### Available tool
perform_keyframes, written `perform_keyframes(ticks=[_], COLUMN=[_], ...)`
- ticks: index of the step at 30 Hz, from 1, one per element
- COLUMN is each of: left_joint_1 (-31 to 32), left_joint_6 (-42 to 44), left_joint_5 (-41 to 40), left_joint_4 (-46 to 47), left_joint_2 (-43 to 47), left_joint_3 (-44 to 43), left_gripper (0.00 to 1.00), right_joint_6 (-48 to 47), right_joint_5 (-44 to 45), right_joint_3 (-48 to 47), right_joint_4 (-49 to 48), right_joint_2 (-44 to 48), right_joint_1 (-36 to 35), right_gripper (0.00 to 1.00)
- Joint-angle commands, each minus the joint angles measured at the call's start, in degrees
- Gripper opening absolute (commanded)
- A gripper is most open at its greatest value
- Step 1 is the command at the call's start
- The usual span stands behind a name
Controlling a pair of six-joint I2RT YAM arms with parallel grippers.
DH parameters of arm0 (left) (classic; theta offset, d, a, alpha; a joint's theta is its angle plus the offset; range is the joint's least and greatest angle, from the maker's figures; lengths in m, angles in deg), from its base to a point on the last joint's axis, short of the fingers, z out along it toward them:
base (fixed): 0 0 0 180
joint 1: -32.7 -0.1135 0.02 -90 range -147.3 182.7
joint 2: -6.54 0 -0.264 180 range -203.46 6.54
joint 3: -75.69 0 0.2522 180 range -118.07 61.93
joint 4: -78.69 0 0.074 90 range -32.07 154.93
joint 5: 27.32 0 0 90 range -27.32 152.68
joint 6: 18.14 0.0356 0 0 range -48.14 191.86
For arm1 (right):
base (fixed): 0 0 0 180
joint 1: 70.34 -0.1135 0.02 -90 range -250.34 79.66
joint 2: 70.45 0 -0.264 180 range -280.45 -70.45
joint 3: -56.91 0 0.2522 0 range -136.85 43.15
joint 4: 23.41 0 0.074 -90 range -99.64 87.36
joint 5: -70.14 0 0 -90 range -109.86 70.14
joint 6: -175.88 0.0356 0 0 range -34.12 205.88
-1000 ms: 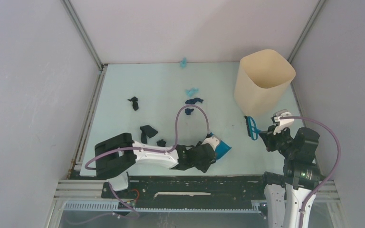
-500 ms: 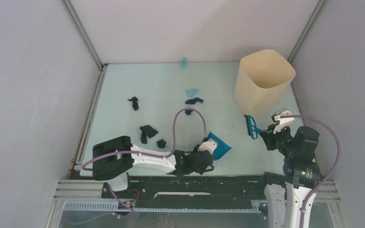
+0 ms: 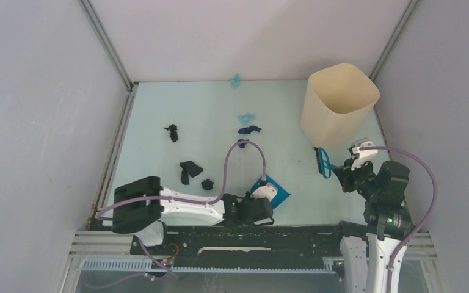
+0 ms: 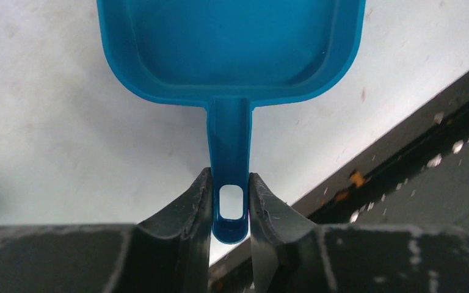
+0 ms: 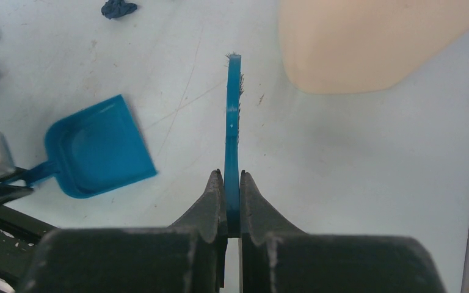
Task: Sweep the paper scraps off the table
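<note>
Left jaws clamped on the dustpan handle, pan on the bench by its near edge; right jaws clenched on the brush, near the bin. Paper scraps scattered mid-bench and toward the far edge; all outside the dustpan.

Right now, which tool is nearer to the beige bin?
Right. The right tool, shut on the brush, sits just in front of the beige bin. The left tool, gripping the dustpan by its handle, is farther off, toward the left arm's side.
</note>
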State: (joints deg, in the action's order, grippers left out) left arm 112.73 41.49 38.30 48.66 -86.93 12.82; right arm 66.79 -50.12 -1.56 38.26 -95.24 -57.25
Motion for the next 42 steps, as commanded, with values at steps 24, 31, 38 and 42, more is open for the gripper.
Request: perform_keyframes(ticks=[24, 31, 38, 42], left_joint_1=[-20.51, -21.05, -21.67, -21.73], left_joint_6=[-5.29, 0.62, 3.7, 4.15], left_joint_5=[2.64, 2.82, 6.95, 8.28], left_joint_4=[-34.57, -29.3, -25.47, -24.71], left_joint_2=[47.45, 42.96, 38.96, 38.49], left_joint_3=[6.14, 7.72, 8.94, 9.33], left_gripper=[0.02, 0.0, 0.0, 0.0], right_joint_6=[-3.83, -19.98, -35.58, -44.01], right_joint_5=[19.3, 35.23, 34.71, 33.89], right_joint_3=[-25.9, -40.26, -60.27, -69.78], right_joint_4=[-9.0, -24.71, -32.88, -37.89], right_joint_2=[-36.27, -59.67, -86.57, -99.07], right_joint_1=[-42.69, -48.16, -46.99, -46.3], right_gripper=[0.0, 0.0, 0.0, 0.0])
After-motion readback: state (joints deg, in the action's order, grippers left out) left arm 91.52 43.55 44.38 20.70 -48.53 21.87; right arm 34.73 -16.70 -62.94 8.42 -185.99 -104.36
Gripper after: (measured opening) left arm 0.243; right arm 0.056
